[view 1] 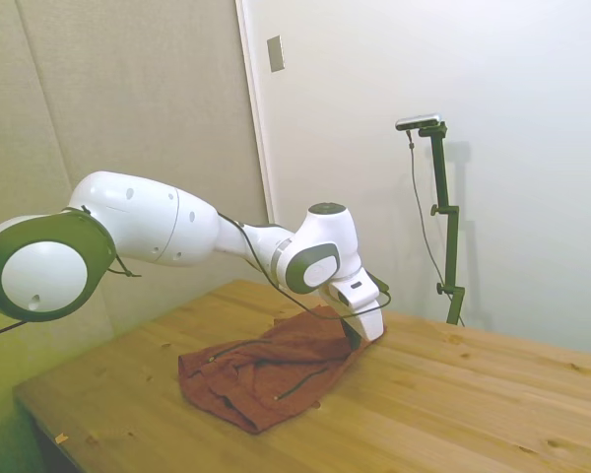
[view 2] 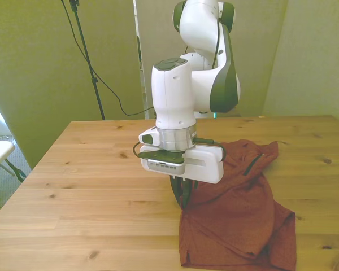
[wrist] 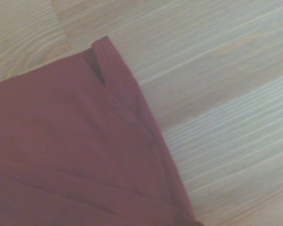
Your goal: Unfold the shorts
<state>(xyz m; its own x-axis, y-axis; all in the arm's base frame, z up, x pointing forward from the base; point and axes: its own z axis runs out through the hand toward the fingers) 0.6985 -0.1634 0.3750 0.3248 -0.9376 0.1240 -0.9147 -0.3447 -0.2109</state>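
- The white arm (view 1: 167,222) is reaching in from the side view's left, bending down over the wooden table (view 1: 453,394).
- The gripper (view 2: 183,191) is sitting low at the shorts' edge nearer the front view's left; its dark fingers are pressing close together at the cloth, though whether they are pinching a fold I cannot tell.
- The shorts (view 2: 237,214) are lying wrinkled and bunched on the table, spreading toward the front view's right and near edge, with a thin dark pocket line (view 2: 252,164) showing.
- In the wrist view, a folded hem of the shorts (wrist: 75,155) is lying flat against bare wood (wrist: 217,84).
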